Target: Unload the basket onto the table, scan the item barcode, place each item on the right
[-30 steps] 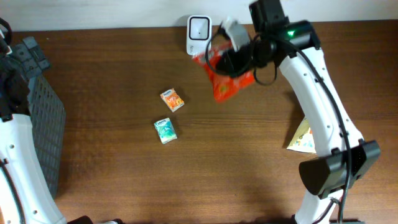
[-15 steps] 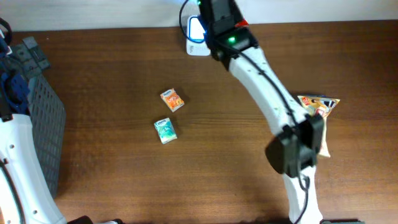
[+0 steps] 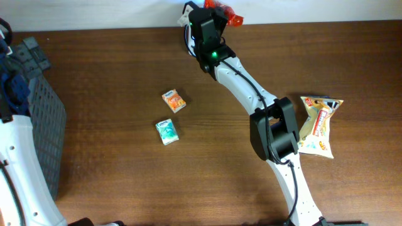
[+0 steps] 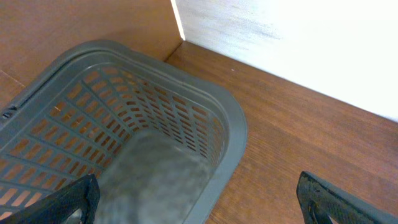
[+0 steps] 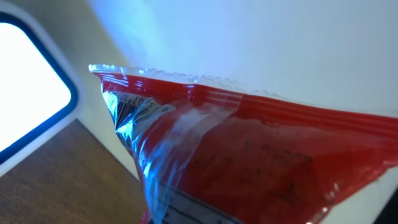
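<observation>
A red plastic snack bag [image 5: 261,162] fills the right wrist view, its crimped top edge up and a barcode [image 5: 134,109] on its left corner. Just left of that corner glows the white face of the scanner [image 5: 25,93]. From above, my right gripper [image 3: 215,9] reaches to the table's back edge, shut on the red bag [image 3: 228,12], and the arm covers most of the scanner. My left gripper [image 4: 199,208] hangs open and empty over the rim of a grey basket [image 4: 230,124].
The grey basket [image 3: 44,125] stands at the left edge of the table. A small orange packet [image 3: 174,100] and a teal packet [image 3: 167,132] lie left of centre. A yellow snack bag [image 3: 317,125] lies at the right, beside the right arm.
The right arm has swung left and back, carrying the red bag from in front of the scanner to the wall behind it. The left arm has not moved.
</observation>
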Robot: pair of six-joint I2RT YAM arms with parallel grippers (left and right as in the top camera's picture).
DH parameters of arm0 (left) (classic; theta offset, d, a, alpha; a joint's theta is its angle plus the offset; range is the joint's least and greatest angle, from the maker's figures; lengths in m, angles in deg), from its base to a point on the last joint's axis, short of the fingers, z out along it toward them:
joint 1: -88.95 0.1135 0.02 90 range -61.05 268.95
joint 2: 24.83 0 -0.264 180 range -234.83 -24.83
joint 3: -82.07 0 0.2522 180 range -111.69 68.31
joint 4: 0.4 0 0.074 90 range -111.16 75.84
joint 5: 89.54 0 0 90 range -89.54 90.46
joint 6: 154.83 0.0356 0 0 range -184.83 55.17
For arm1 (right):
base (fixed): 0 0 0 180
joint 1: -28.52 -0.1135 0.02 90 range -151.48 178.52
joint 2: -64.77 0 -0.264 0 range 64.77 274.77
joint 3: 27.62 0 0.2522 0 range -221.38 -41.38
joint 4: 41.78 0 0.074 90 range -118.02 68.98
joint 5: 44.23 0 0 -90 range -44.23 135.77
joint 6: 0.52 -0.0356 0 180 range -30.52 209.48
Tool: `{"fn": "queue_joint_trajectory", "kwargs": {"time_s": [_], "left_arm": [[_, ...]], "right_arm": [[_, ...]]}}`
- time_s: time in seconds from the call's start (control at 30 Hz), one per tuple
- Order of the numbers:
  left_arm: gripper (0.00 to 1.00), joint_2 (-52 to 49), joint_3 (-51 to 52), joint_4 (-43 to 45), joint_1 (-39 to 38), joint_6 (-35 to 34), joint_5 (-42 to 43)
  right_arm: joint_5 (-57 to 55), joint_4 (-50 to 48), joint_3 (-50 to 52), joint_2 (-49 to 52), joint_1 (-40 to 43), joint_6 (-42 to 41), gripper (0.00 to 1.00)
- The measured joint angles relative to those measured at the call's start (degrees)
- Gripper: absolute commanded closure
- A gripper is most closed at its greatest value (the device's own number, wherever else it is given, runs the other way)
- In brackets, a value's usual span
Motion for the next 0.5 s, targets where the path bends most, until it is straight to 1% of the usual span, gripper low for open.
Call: {"fn": "queue_joint_trajectory", "kwargs": {"time_s": [0.1,0.23,0.5], "left_arm": [[0.01,0.0,0.0,0.0,0.0,0.0,0.0],[0.01,0.0,0.0,0.0,0.0,0.0,0.0],[0.01,0.0,0.0,0.0,0.0,0.0,0.0]], "right_arm": [[1.8,-0.7,0.0,1.0,0.0,4.5,0.96],[3.7,-1.4,0.0,2.6,0.0,8.5,0.96],[6.8,-6.0,0.0,3.4,0.0,10.4,0.96]]}}
